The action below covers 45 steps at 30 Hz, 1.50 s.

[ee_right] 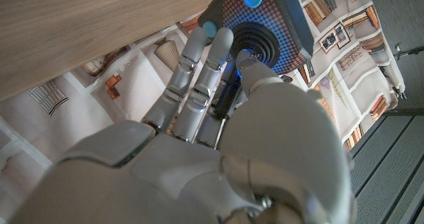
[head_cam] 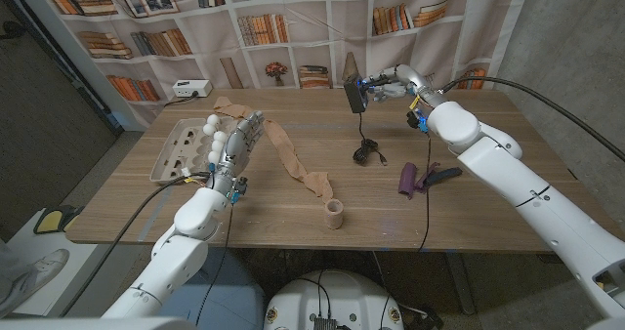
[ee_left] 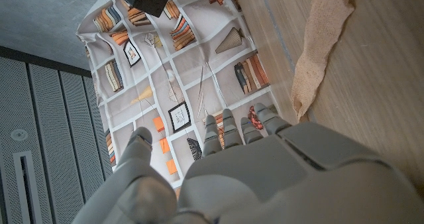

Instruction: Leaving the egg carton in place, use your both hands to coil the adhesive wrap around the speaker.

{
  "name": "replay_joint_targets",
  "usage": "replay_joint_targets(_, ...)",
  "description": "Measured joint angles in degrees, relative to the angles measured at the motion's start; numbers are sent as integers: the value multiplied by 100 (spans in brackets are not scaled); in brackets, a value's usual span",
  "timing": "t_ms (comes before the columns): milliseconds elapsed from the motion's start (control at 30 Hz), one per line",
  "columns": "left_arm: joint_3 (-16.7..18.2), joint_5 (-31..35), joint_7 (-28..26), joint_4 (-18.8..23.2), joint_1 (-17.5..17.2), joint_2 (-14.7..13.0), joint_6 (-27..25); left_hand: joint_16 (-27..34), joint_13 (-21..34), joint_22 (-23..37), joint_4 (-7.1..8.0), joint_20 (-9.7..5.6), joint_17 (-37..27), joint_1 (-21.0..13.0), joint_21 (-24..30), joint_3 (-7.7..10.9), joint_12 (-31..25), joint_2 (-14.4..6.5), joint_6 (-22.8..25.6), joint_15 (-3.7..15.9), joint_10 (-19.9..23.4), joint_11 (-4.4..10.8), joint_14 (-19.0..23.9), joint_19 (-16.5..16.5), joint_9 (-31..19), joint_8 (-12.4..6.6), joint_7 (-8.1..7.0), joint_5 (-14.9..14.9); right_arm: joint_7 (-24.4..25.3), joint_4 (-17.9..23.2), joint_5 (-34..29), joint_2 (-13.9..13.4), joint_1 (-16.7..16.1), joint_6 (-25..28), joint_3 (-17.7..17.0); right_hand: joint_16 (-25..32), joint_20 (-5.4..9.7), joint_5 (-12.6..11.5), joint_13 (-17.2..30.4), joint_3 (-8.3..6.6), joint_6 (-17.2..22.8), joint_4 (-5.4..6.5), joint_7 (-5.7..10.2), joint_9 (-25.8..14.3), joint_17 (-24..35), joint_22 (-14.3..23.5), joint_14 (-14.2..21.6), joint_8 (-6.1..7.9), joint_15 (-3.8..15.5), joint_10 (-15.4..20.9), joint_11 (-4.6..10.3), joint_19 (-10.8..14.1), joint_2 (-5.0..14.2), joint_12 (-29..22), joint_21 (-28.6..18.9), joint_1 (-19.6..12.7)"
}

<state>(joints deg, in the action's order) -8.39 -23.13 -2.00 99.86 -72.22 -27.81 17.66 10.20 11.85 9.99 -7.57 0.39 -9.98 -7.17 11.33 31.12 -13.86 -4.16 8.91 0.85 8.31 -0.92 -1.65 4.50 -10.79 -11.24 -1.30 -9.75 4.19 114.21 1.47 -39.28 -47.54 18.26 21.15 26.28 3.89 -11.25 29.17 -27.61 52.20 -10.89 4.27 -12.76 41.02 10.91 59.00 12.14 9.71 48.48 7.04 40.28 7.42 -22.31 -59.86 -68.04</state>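
The right hand (head_cam: 391, 84) grips the speaker (head_cam: 354, 96), lifted off the counter (head_cam: 469, 223). The left hand (head_cam: 237, 144) hovers released, fingers spread, with the adhesive wrap (head_cam: 293, 159) trailing just beside it and the egg carton (head_cam: 181, 146) on its other side.

Head view high over the table (head_cam: 293, 227), wrist views close behind each robot hand, sharing bookshelf backdrop (head_cam: 166, 37)

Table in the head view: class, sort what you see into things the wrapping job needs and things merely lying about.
Job things: speaker held up by the right hand; tan wrap strip; wrap roll; left hand; egg carton, to stay put.

Lying about: purple tool; white box.
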Motion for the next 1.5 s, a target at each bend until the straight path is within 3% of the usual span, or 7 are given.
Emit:
replay_joint_targets(433,49,159,-240,230,-252,-136,290,0,0,0,0,0,8,-7,0,0,0,-7,19,40,31,31,22,0,14,-28,18,0,-41,-127,164,2,14,-76,-11,-33,0,2,0,0,0,0,0,0,-1,-25,21,0,-18,28,-29,0,1,0,-75,1)
replay_joint_targets(533,49,242,-321,230,-252,-136,342,0,0,0,0,0,13,-7,0,0,0,-7,-46,39,30,31,22,0,14,3,-47,0,-41,-144,164,12,15,-76,-11,-33,0,2,0,0,0,0,1,0,27,-26,44,0,4,28,-29,0,1,0,-90,1)
replay_joint_targets(667,49,467,-524,279,-300,-161,425,0,0,0,0,0,13,-24,0,0,-70,-24,-10,63,239,194,46,0,14,3,-49,0,-42,-165,226,22,4,-104,-46,-33,1,4,0,1,0,1,1,0,27,-26,49,0,9,28,-29,-1,1,0,-109,1)
replay_joint_targets(867,-3,675,-706,293,-304,-162,508,45,0,-7,-24,-133,13,-39,0,-25,-99,-39,123,127,409,205,138,134,14,-28,-1,0,-27,-178,294,23,-24,-138,-79,-65,-1,20,0,1,0,1,1,0,27,-26,49,0,9,29,-29,-45,2,0,-138,2)
replay_joint_targets(1067,-79,1020,-964,283,-249,-149,647,45,0,-14,-82,-195,12,-144,0,33,-99,-52,196,150,365,121,177,133,14,-28,9,0,-7,-187,340,24,-61,-147,-132,-87,0,0,0,1,-1,1,2,0,26,-26,49,0,9,29,-29,-44,2,0,-177,2)
replay_joint_targets(1300,-163,1496,-1217,281,-208,-191,743,45,0,-14,-185,-195,12,-318,0,88,-99,-45,231,150,365,121,176,133,14,-32,-29,-22,4,-188,408,13,-104,-176,-204,-87,0,1,0,1,-1,1,2,0,54,-25,49,0,9,29,-29,-43,2,0,-223,2)
replay_joint_targets(1500,-230,1702,-1308,291,-176,-234,759,45,-14,-14,-233,-256,11,-521,0,136,-99,-19,403,222,522,215,249,195,13,-67,-70,-44,12,-191,474,5,-127,-232,-243,-87,0,-22,0,1,-1,1,2,0,53,-25,49,0,9,29,-29,-43,2,0,-244,2)
